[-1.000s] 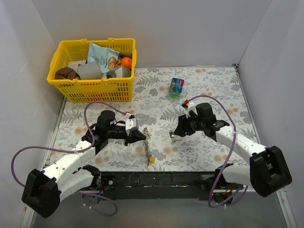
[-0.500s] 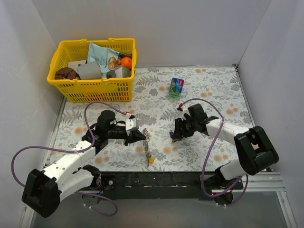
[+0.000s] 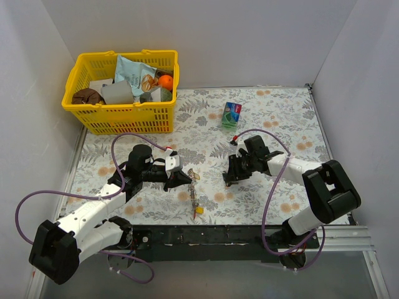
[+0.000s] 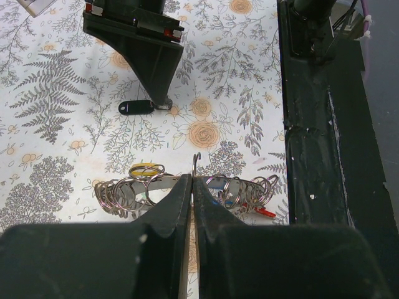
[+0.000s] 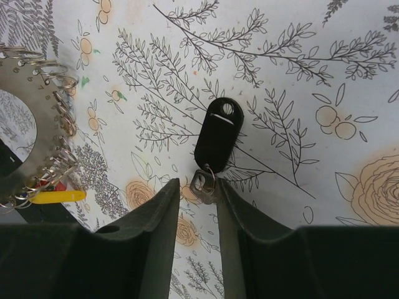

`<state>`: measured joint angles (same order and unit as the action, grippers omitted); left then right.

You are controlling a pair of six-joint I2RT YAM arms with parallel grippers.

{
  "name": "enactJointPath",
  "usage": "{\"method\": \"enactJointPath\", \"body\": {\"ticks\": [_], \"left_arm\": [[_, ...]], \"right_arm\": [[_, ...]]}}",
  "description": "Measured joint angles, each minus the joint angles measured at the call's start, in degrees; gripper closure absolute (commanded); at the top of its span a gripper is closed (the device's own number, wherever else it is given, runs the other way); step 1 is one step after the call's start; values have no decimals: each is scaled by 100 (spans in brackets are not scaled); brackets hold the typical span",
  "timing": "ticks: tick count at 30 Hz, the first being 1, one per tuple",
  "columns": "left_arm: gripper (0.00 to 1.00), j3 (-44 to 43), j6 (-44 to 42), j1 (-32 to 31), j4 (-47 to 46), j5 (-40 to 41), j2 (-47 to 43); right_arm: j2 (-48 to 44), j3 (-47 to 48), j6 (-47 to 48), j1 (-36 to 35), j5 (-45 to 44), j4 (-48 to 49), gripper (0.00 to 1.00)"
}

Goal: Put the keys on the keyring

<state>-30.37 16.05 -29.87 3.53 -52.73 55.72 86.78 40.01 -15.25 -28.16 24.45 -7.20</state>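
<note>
I have the left gripper (image 4: 192, 180) clenched on the rim of the keyring (image 5: 28, 84). It holds the ring near the middle of the table's (image 3: 274, 112) front edge, with small wire rings (image 4: 121, 193) and a yellow tag (image 5: 56, 197) strung along the rim. The right gripper (image 5: 198, 187) is down over a loose key (image 5: 218, 140) with a black tag, which lies on the table just right of the keyring. Its jaws stand apart on either side of the key's metal end, and I can't tell whether they touch it.
</note>
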Motion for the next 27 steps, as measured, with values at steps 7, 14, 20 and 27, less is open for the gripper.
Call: {"method": "enactJointPath", "body": {"ticks": [7, 14, 20, 27], "left_arm": [[100, 0, -4, 0, 0, -2, 0], [100, 0, -22, 0, 0, -2, 0], [100, 0, -26, 0, 0, -4, 0], [100, 0, -28, 0, 0, -2, 0]], "right_arm": [[83, 72, -9, -22, 42, 4, 75], [83, 83, -28, -33, 55, 0, 82], [153, 129, -24, -50, 39, -37, 81], [188, 146, -22, -116, -13, -59, 89]]}}
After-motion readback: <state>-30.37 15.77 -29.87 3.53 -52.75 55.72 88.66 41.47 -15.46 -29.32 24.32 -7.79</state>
